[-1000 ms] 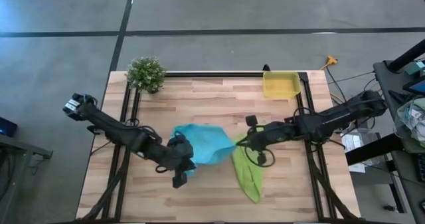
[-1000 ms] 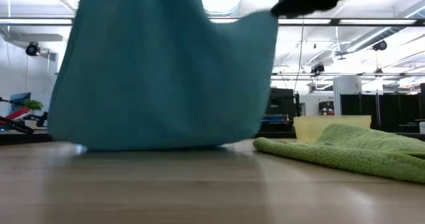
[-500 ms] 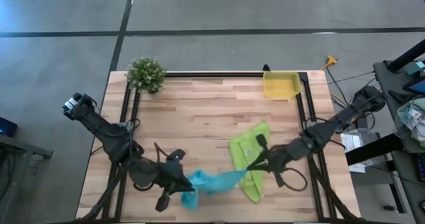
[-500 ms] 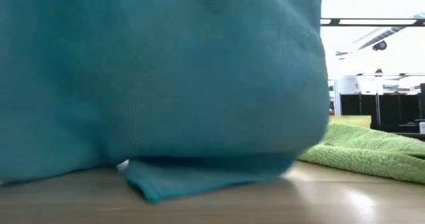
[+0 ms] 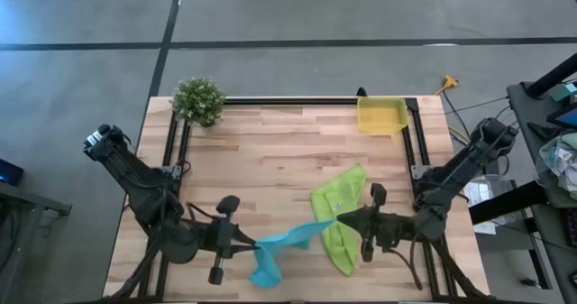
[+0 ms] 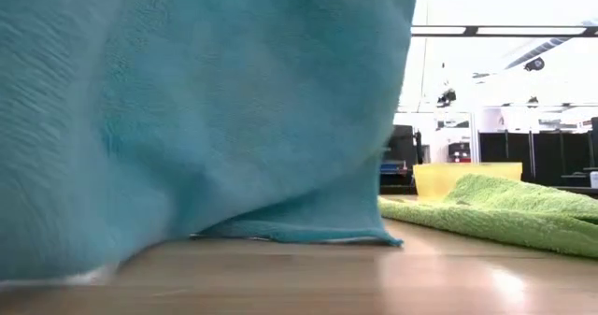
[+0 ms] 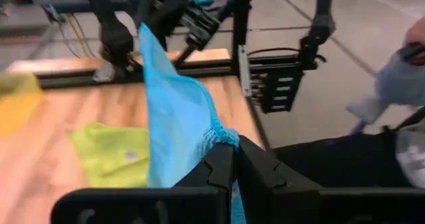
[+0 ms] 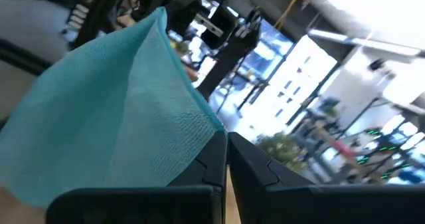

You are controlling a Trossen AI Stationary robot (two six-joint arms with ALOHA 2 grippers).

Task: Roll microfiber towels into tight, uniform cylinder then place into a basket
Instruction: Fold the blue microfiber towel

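In the high view, the turquoise-blue towel (image 5: 287, 246) is seen stretched into a narrow band between the two grippers near the table's front edge, with a bunched end hanging at the left side. The left gripper (image 5: 255, 246) is closed on that end, and the right gripper (image 5: 335, 219) is closed on the opposite corner. The lime-green towel (image 5: 339, 221) is lying loosely folded and creased on the wooden table (image 5: 279, 151), partly under the right gripper. The yellow basket (image 5: 380, 115) is placed at the far right corner, well apart from both towels, and a small potted plant (image 5: 198, 100) is set at the far left corner.

In the low view, most of the picture is filled by the turquoise cloth (image 6: 196, 109), its fine ribbed weave visible and its lower hem touching the tabletop. The green towel (image 6: 495, 212) is seen lying rumpled to the right, with the basket (image 6: 453, 177) behind it.

In the left wrist view, the blue towel (image 7: 174, 121) is pinched between the closed fingers (image 7: 219, 171) and drawn taut towards the other arm; the green towel (image 7: 109, 154) is seen creased beyond it.

In the right wrist view, the turquoise cloth (image 8: 113, 117) is gripped at a corner by the shut fingers (image 8: 216, 151) and fans out as a smooth sheet.
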